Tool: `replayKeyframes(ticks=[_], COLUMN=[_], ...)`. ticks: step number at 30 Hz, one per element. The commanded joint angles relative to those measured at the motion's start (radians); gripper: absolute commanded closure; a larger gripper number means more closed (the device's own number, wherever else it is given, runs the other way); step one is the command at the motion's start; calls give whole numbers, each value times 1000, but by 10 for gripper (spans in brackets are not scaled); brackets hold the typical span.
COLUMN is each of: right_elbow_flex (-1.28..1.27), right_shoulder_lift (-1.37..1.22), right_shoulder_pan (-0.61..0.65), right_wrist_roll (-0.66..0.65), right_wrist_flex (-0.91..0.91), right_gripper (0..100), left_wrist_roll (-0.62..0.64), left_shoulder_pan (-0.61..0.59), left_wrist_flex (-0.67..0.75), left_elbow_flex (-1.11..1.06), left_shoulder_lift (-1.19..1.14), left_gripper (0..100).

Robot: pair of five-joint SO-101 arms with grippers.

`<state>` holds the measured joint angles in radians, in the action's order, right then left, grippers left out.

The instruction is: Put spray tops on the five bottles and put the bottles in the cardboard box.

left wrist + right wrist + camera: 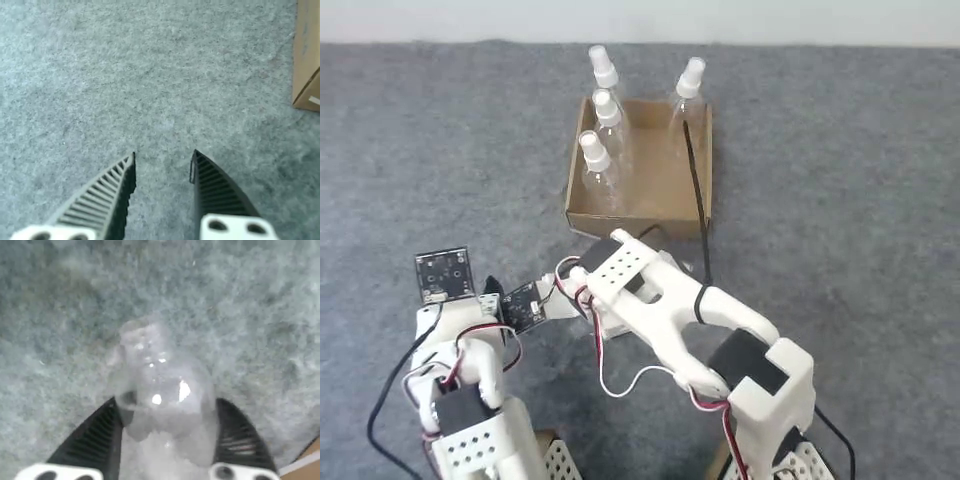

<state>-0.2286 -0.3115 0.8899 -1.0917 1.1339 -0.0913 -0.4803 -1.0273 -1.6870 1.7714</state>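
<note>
- The right arm (pixel 660 300) stretches out low over the grey table (pixel 840 200), its end close to the near wall of the cardboard box (pixel 650 215).
- In the right wrist view its jaws pinch a clear bottle (pixel 160 405), one dark jaw on each side of the body. The neck end points out over the table; I cannot tell whether a spray top sits on it.
- The left arm (pixel 480 370) is folded back at the near left, well apart from the box. Its jaws stand spread over bare table, with nothing between them.
- A corner of the box (pixel 307 55) sits off to one side in the left wrist view.
- Four bottles with white spray tops (pixel 600 180) stand upright at the box: three in a line along its left wall, one at the far right corner. I cannot tell whether the farthest of the three is inside the box or just behind it.
- A black cable (pixel 696 180) runs across the right side of the box.
</note>
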Motion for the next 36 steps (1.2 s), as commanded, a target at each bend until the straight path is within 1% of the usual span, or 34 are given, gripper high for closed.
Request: replayKeyframes(ticks=[1, 5, 10, 15, 24, 29, 34, 36], right_elbow_flex=[58, 95, 127, 164, 302, 316, 313, 313], right_shoulder_lift=[-2, -2, -2, -1, 2, 107, 226, 245], right_shoulder_pan=[2, 4, -19, -39, -88, -108, -174, -203], right_wrist_roll=[0, 9, 112, 117, 118, 118, 123, 176], right_wrist_flex=[74, 156, 209, 309, 550, 613, 647, 654], right_gripper=[905, 908, 908, 908, 908, 908, 908, 908], left_wrist_roll=[-11, -11, -11, -11, -11, -11, -11, -11], left_shoulder_pan=[-2, -2, -2, -2, -2, 0, 2, 2], left_wrist_flex=[29, 29, 29, 29, 32, 34, 34, 34], left_elbow_flex=[16, 16, 16, 16, 15, 8, 8, 8], left_shoulder_lift=[9, 9, 9, 9, 9, 9, 9, 9], left_gripper=[830, 830, 830, 830, 830, 830, 830, 830])
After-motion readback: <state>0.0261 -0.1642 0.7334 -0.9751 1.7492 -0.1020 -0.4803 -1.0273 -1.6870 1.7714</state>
